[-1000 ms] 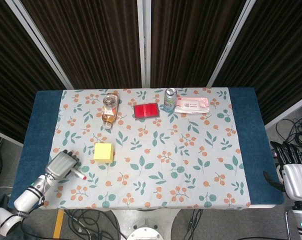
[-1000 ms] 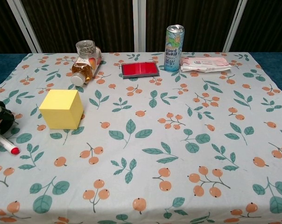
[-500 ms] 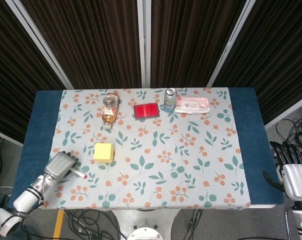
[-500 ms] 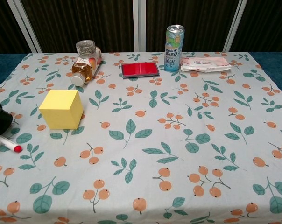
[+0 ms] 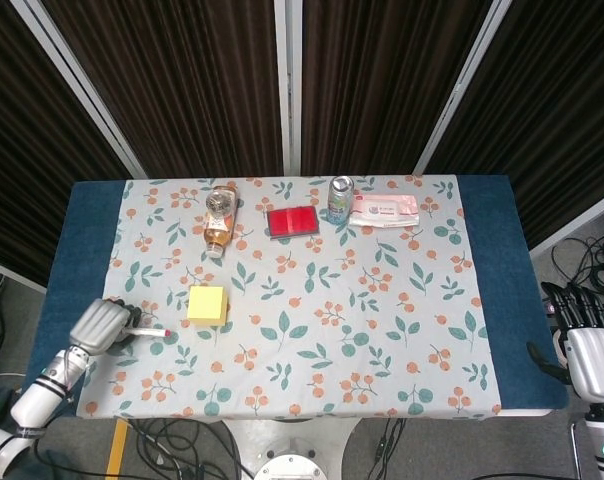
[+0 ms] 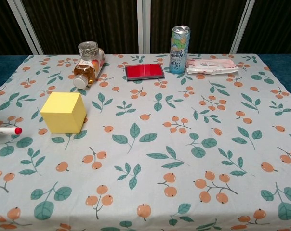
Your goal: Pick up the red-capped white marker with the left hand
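Note:
The white marker [image 5: 150, 331] with its red cap pointing right sticks out of my left hand [image 5: 100, 324], which grips it at the table's left edge, just left of the yellow block. In the chest view the marker [image 6: 6, 130] pokes in from the left edge, lying level above the cloth, and only a sliver of the hand shows. My right hand [image 5: 588, 345] hangs off the table's right side, fingers apart, holding nothing.
A yellow block [image 5: 207, 304] stands close to the right of the marker. Along the far side lie a tea bottle [image 5: 219, 219] on its side, a red card case [image 5: 293, 221], an upright can [image 5: 340, 200] and a wipes pack [image 5: 384, 209]. The floral cloth [image 5: 362, 330] covers the table.
My left hand has drawn back to the left and up with the marker in it. The marker has turned from slanting on the cloth to level, lifted off the cloth.

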`<action>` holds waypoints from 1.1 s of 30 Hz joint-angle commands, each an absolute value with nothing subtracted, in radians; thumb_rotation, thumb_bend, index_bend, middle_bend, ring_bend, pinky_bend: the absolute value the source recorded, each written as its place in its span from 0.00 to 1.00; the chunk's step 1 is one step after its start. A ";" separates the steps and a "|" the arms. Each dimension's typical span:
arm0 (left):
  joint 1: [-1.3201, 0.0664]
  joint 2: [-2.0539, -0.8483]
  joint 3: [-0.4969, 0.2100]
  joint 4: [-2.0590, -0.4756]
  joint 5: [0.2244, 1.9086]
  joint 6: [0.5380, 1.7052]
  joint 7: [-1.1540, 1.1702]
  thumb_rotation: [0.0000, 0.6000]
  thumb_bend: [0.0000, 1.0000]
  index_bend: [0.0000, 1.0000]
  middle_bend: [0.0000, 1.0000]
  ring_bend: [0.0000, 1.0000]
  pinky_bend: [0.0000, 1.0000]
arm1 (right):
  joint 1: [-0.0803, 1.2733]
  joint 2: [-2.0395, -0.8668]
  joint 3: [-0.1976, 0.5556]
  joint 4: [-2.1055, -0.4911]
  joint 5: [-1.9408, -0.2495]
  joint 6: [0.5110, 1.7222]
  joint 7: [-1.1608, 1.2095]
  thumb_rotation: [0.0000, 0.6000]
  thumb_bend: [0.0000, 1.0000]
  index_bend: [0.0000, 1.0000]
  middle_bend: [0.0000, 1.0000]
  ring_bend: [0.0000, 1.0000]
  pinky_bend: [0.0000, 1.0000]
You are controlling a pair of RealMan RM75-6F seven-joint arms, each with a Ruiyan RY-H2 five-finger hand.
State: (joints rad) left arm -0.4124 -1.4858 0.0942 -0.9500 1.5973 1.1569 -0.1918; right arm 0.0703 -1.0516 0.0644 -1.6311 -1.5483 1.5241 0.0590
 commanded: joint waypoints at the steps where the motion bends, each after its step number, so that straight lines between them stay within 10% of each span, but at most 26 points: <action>1: -0.408 -1.481 0.068 -0.936 1.559 1.140 -0.214 1.00 0.48 0.67 0.70 0.52 0.62 | 0.068 -1.052 0.064 -1.630 -1.550 1.527 0.061 1.00 0.20 0.00 0.11 0.00 0.00; 33: -0.623 -1.569 -0.008 -1.003 1.544 0.943 -0.001 1.00 0.49 0.68 0.70 0.52 0.61 | 0.057 -1.060 0.062 -1.600 -1.548 1.538 0.094 1.00 0.20 0.00 0.11 0.00 0.00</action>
